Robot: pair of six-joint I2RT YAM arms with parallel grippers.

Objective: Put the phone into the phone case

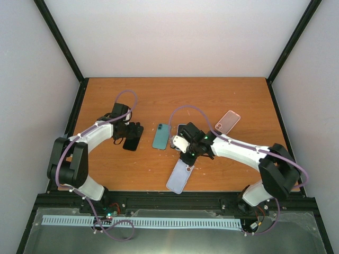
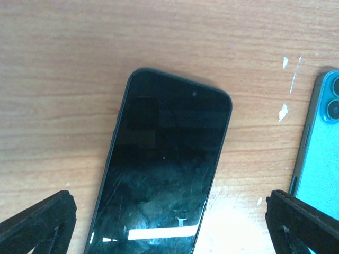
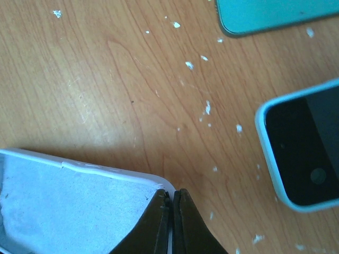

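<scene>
Left fingers [image 2: 42,222] stand wide apart, one on each side of a glossy black smartphone [image 2: 164,169]. It lies screen up on the orange-brown wooden surface [image 1: 159,100]. Bare wood shows between each fingertip and the phone's edges, so nothing is gripped. In the top view this black smartphone sits left of the middle, under the left wrist. Just to its right, not touching, lies a teal smartphone [image 1: 161,136], back up, with its camera lenses showing at the edge of the left wrist view.

Right fingers [image 3: 153,227] are pressed together on the thin corner rim of a pale lavender rectangular phone case [image 3: 69,211]. The case's open side faces up and shows a pale, slightly grainy lining. From above, this case lies slanted near the front middle of the surface, its far end under the right wrist, well apart from the black smartphone.

Near the right fingers lies another phone in a light blue case [image 3: 302,153], dark screen up. A translucent pink phone case [image 1: 228,121] rests farther back on the right, clear of both arms.
</scene>
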